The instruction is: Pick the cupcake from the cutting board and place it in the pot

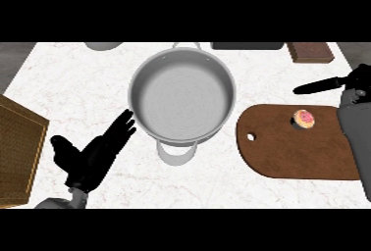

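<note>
A small cupcake (304,118) with pink topping sits near the far right of the brown cutting board (290,152). The steel pot (182,94) stands left of the board, with nothing inside it. My right hand (348,84) hovers at the right edge, just beyond and right of the cupcake, with straight fingers pointing left; its forearm covers the board's right end. My left hand (91,154) rests open at the lower left, fingers pointing up toward the pot.
A wicker basket (16,152) stands at the left edge. At the counter's far edge lie a dark tray (246,45), a brown block (310,52) and a pale bowl (103,45).
</note>
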Motion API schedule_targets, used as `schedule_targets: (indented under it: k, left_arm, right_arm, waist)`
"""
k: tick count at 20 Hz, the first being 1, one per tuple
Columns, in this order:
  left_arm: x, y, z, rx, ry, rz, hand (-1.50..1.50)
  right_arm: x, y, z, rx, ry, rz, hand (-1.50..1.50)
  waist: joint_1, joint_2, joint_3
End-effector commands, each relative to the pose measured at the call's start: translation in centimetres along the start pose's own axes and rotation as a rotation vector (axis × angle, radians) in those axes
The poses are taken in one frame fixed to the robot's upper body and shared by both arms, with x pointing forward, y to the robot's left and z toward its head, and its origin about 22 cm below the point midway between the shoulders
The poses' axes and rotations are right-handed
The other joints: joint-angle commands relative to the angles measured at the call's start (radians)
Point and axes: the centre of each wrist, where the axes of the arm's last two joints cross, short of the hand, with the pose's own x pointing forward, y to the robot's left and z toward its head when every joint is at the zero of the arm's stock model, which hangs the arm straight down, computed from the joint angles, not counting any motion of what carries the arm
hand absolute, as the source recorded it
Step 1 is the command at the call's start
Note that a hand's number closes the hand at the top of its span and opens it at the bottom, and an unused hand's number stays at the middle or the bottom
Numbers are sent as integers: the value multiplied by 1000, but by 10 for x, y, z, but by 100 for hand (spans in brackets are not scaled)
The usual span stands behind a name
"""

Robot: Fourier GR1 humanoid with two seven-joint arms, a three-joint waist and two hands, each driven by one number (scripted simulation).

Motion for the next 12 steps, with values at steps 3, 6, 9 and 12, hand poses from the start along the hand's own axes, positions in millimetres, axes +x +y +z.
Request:
schedule_targets:
  k: [3, 6, 9, 12]
  left_arm:
    - [-4, -3, -2, -2, -5, 14, 0]
    - [-2, -1, 5, -3, 6, 6, 0]
    - [4, 5, 3, 0, 5, 4, 0]
    - [0, 4, 8, 5, 8, -12, 0]
  right_arm:
    - [2, 21, -3, -17, 275, 103, -150]
    - [-9, 32, -6, -14, 304, 147, -150]
    - [-9, 27, -11, -30, 324, 158, -150]
    - [-22, 52, -2, -14, 328, 170, -150]
  waist:
    - [1, 1, 1]
    - [-2, -4, 1]
    - [-9, -5, 0]
    - [-8, -5, 1]
